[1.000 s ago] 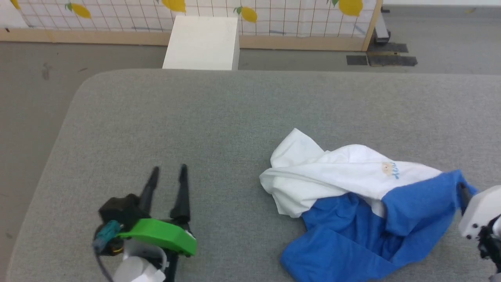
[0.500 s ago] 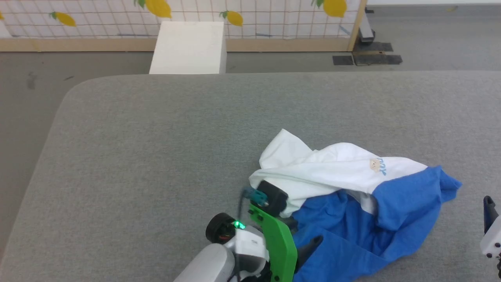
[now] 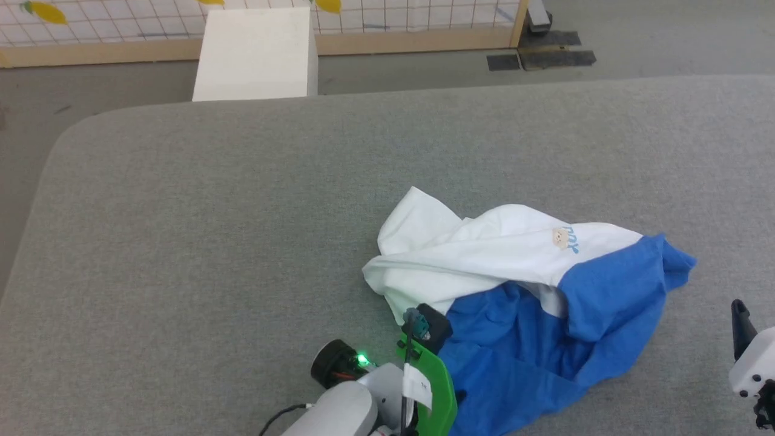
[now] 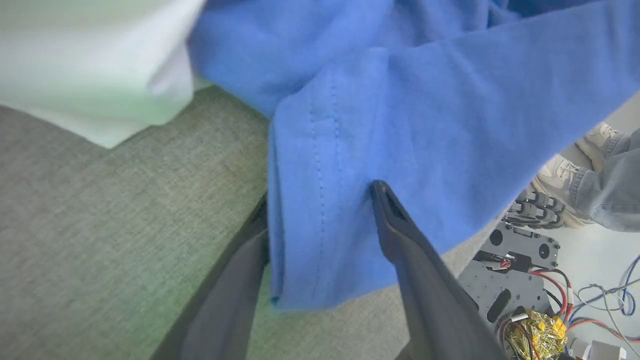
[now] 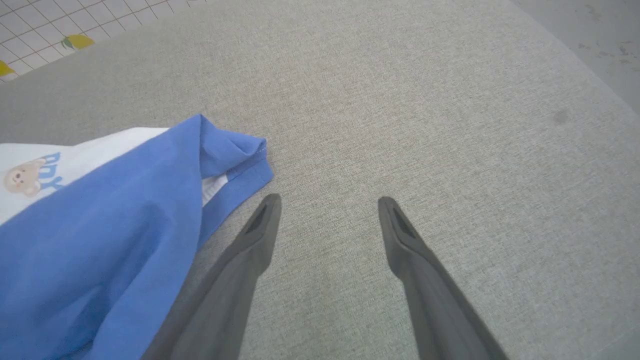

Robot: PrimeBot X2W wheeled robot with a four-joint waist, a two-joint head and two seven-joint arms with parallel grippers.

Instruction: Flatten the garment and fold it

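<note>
Now that our left end effector (image 4: 322, 200) has arrived astride the garment's (image 3: 514, 266) blue hem, closing, we can begin flattening.

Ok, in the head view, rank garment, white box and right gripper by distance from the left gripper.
1. The garment: at the left gripper, blue hem between its fingers.
2. The right gripper: far right, past the garment.
3. The white box: beyond the table's far edge.

**Hidden and cut off**

Left wrist view: a blue fold of the garment (image 4: 400, 100) covers the left gripper's (image 4: 320, 195) finger tip at lower left. Head view: the right edge cuts off the right gripper (image 3: 740, 318).
</note>
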